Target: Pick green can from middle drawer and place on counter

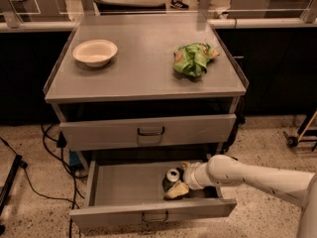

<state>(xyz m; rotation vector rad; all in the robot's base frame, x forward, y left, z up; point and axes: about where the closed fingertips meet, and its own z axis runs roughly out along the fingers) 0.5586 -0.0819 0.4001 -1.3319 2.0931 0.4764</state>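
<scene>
**Figure.** The middle drawer stands pulled out. The green can is upright toward the drawer's right side, near the front panel, with its silver top and pull tab facing up. The robot's hand comes in from the right on a white arm and sits right at the can. From here I cannot tell whether the hand has closed on the can or only frames it.

Above, the bench carries a pale bowl at the left and a green-and-yellow snack bag at the right, well apart from each other. The closed upper drawer lies between the bench and the open drawer.

**Handling, as judged.** A small metal drinks can is light. Its thin wall is probably stiff if the can is full and easily dented if it is empty. The painted side looks smooth and likely to slip. The best hold is across the round wall at mid-height, with moderate squeeze and the can kept upright. The lift would need to come out clear of the front panel and the upper drawer before rising to the bench.
</scene>
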